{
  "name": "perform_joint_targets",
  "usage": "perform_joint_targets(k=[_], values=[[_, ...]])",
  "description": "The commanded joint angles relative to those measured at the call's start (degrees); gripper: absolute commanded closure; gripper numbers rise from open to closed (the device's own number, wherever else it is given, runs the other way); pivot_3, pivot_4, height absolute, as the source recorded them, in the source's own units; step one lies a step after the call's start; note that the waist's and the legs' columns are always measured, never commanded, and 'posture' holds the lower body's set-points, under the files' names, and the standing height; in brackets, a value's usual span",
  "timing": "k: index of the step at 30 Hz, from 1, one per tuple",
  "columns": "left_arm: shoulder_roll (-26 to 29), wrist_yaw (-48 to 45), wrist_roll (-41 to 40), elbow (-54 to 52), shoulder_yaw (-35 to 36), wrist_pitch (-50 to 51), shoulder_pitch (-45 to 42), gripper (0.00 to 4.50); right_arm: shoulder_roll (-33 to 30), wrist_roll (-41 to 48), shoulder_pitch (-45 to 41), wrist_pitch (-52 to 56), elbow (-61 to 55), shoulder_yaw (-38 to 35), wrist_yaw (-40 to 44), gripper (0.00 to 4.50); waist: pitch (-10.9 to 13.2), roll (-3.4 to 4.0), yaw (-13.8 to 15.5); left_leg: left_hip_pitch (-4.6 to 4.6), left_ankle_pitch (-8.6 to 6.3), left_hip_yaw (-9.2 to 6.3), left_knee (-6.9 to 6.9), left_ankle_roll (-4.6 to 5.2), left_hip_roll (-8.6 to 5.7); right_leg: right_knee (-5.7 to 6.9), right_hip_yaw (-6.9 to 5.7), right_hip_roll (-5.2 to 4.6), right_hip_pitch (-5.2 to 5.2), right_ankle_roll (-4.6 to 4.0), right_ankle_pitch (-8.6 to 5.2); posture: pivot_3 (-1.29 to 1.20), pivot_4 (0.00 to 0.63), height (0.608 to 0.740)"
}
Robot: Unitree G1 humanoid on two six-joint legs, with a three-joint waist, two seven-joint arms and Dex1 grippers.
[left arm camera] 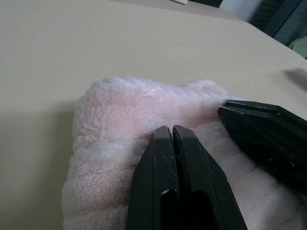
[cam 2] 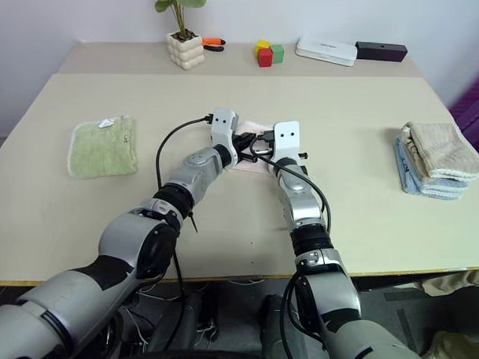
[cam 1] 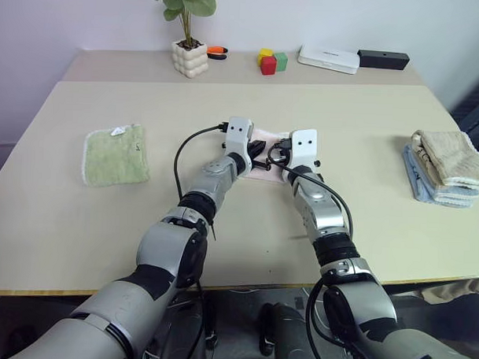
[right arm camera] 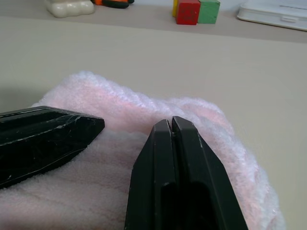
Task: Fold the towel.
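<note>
- I can read no writing: the white box (cam 1: 329,58) at the table's (cam 1: 221,250) far edge bears a mark too small to make out, and the white tag (cam 1: 117,131) on the green cloth (cam 1: 116,155) is blank from here.
- The green cloth lies flat near the left edge, well apart from my arms.
- Folded towels (cam 1: 446,168), beige on blue, sit stacked near the right edge.
- Along the far edge I see a plant (cam 1: 189,36) in a knobbly white pot, an orange and black tool (cam 1: 217,52) just beside it, coloured blocks (cam 1: 271,61) in yellow, red and green, then the white box and a black box (cam 1: 383,59) towards the far right corner.
- Nothing stands between these things and the middle of the table; my own arms and wrists cover most of the towel (left arm camera: 120,115) from the head views.
- The towel, pale pink and bunched into a thick folded pad, lies at the table's centre, under both grippers.
- Left gripper (left arm camera: 171,132): fingers pressed fully together, tips resting on the towel's top layer; I see no cloth pinched between them.
- Right gripper (right arm camera: 170,123): fingers likewise fully together, lying on the towel near its far fold, with no cloth visibly caught.
- The two grippers sit just beside each other over the towel, each showing in the other's wrist view as a black wedge.
</note>
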Motion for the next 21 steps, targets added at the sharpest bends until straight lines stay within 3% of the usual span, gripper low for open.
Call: perform_joint_targets(k=[1,21], values=[[4.3,0.6,-2.0,-1.7,3.4,-0.1,0.9,4.44,-2.1,0.0,0.4,-0.3,1.2,-2.2,-0.4,4.47,0.0,0.00,0.0,0.00,0.00,0.00,0.00,0.00,0.00,0.00,0.00,0.00,0.00,0.00,0.00,0.00,0.150,0.740],[4.7,-2.9,-5.0,-7.5,5.6,-1.1,1.1,4.44,-4.3,0.7,-1.4,0.2,1.8,-4.9,-3.9,4.47,0.0,0.00,0.0,-0.01,0.00,0.02,0.00,0.00,0.00,0.00,0.00,0.00,0.00,0.00,0.00,0.00,0.150,0.740]])
